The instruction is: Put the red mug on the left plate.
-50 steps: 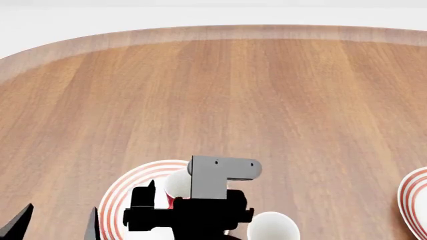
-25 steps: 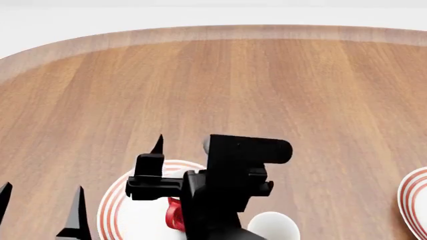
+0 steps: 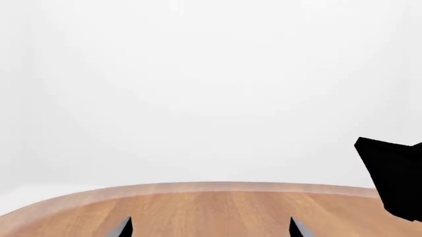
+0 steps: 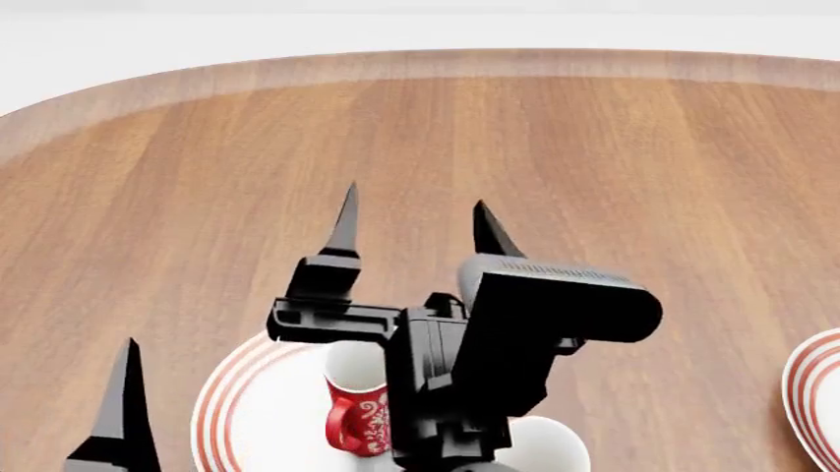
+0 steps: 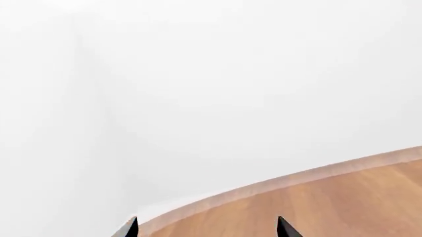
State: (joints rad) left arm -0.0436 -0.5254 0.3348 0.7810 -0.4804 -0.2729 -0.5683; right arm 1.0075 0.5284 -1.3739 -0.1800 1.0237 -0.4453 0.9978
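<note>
The left end effector [image 4: 125, 398] sits low at the near left edge of the head view. Only one dark finger shows there, but the left wrist view shows two tips standing apart with only bare tabletop [image 4: 525, 138] between them, so it is spread and holds nothing. If this arm moves toward the middle, it could push the left plate [image 4: 243, 418], which is close beside it.

The red mug [image 4: 361, 408] stands upright on the left plate, toward its right part. It is small and red with a white floral pattern, its inside is white, and its loop handle points to the left. So the placing looks done to me.

Above and right of the mug is the right end effector [image 4: 413, 221]. Its two pointed fingers are apart, lifted over the tabletop, and they grip nothing. The arm body hangs directly over the mug and hides part of its rim. Here is the main risk: if the arm drops or swings back carelessly, it may knock the mug over or drag it off the plate.

Just right of the mug there is a white mug [image 4: 545, 447], partly hidden. A tipped red mug could hit it.

At the far right edge a second plate [image 4: 816, 398] shows, well apart from everything else.
</note>
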